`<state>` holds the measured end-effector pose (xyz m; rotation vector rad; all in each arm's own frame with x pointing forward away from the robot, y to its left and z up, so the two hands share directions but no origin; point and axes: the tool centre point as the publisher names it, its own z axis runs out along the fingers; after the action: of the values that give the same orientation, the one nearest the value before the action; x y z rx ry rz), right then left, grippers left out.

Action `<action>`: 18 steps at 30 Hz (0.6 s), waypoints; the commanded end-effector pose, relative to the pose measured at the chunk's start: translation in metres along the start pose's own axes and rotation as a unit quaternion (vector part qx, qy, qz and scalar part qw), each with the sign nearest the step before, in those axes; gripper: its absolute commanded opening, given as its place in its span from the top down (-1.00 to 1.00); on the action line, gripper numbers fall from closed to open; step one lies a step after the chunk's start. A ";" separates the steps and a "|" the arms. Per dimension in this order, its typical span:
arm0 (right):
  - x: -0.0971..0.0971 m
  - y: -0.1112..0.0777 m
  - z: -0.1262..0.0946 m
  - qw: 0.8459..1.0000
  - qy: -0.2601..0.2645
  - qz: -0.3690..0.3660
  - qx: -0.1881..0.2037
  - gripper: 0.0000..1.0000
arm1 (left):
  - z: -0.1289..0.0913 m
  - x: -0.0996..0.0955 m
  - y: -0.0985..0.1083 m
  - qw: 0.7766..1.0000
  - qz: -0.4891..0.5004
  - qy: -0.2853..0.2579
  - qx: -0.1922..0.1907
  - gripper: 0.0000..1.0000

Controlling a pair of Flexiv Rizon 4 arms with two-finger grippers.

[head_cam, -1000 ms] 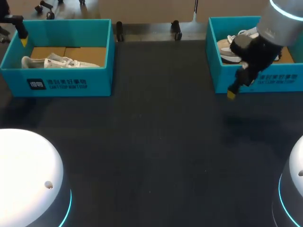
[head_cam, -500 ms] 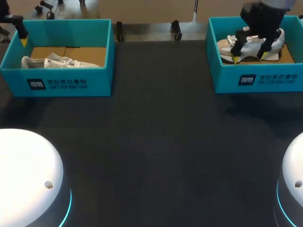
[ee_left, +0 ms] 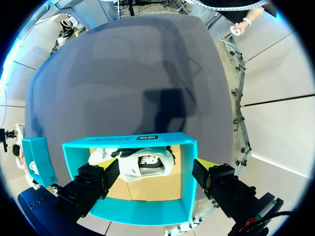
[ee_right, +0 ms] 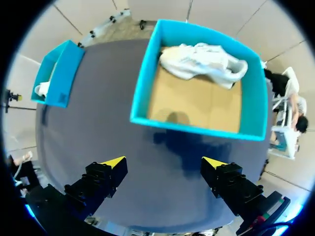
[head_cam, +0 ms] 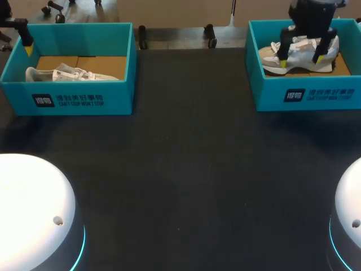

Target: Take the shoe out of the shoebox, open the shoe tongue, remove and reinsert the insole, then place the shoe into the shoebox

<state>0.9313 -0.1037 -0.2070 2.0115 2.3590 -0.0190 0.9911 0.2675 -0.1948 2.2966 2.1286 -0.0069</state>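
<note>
The shoe (head_cam: 271,62) is seen lying in the right box (head_cam: 265,96), not yet lifted; every step is judged undone. The right gripper (head_cam: 300,61) is spread wide above it, the left gripper (ee_left: 151,169) likewise wide over the left box (head_cam: 119,95).

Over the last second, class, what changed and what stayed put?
The right gripper moved from the right shoebox's front wall to above the right shoe in the head view, fingers open, holding nothing. The left gripper, left shoebox, left shoe and right shoe stayed put.
</note>
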 end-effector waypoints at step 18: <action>-0.039 0.037 -0.013 0.997 -0.051 0.044 0.028 -1.00 | 0.000 0.000 -0.001 1.000 0.000 0.001 -0.001 -1.00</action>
<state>0.9753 -0.1362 -0.1918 2.0832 2.2344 -0.1841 0.9911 0.2675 -0.1949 2.2965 2.1286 -0.0070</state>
